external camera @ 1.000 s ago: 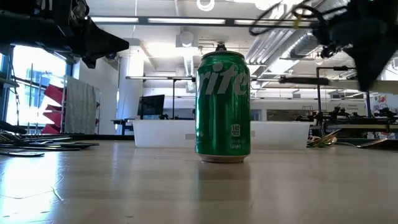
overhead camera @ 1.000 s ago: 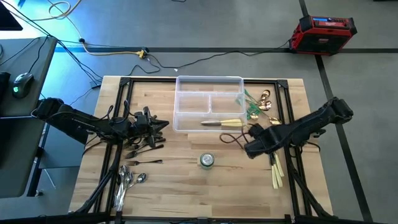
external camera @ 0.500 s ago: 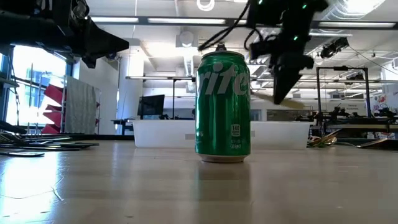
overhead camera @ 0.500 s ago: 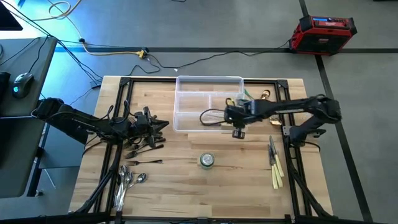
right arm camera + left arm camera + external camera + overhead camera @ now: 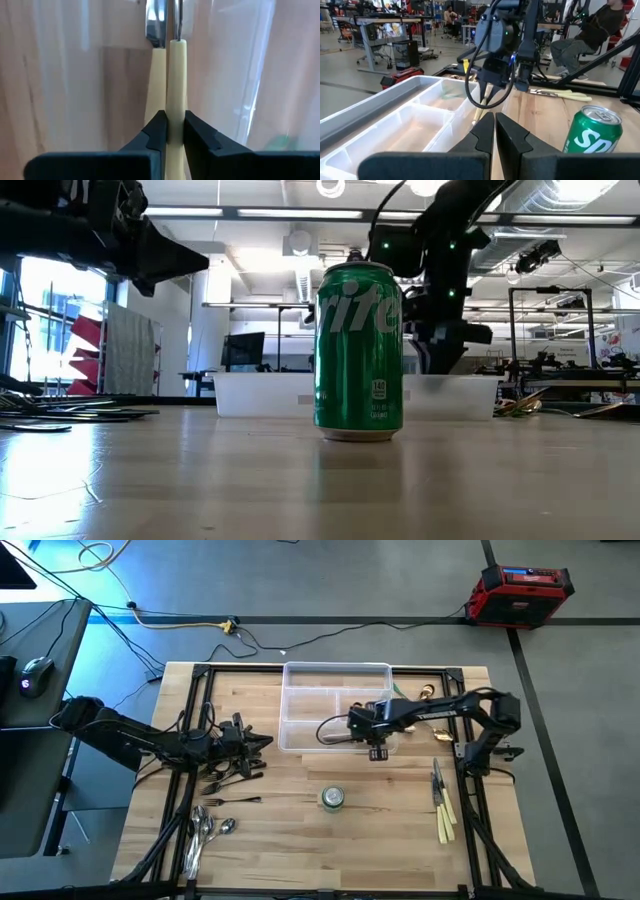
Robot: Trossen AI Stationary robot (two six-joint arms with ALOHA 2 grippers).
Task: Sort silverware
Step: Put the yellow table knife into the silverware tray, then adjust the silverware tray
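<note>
My right gripper (image 5: 378, 751) hangs over the right part of the long near compartment of the clear tray (image 5: 335, 667), shut on a cream-handled knife (image 5: 176, 75). A second cream-handled knife (image 5: 156, 70) lies in that compartment, right under the held one. My left gripper (image 5: 266, 740) waits shut, level, left of the tray, above a heap of dark forks (image 5: 226, 776). Silver spoons (image 5: 204, 830) lie near the front left. More cream-handled knives (image 5: 442, 808) lie at the right. Green-handled pieces (image 5: 408, 712) lie beside the tray's right wall. My right gripper pinches the knife's cream handle (image 5: 175, 107) between its two fingers, coming steeply from above. The knife runs on past the fingertips, its blade end away from them, in line with the knife lying in the tray. Whether it touches the tray I cannot tell.
A green soda can (image 5: 332, 798) stands upright near the table's middle, in front of the tray. Black frame rails (image 5: 196, 740) run along both table sides. A red case (image 5: 522, 590) sits on the floor beyond the table. People sit in the room behind.
My right gripper has carried the knife from the table's right side, near the other knives, leftward to the right part of the tray's long near compartment. It has rolled its wrist, tipped to point steeply down, and sunk toward the tray.
</note>
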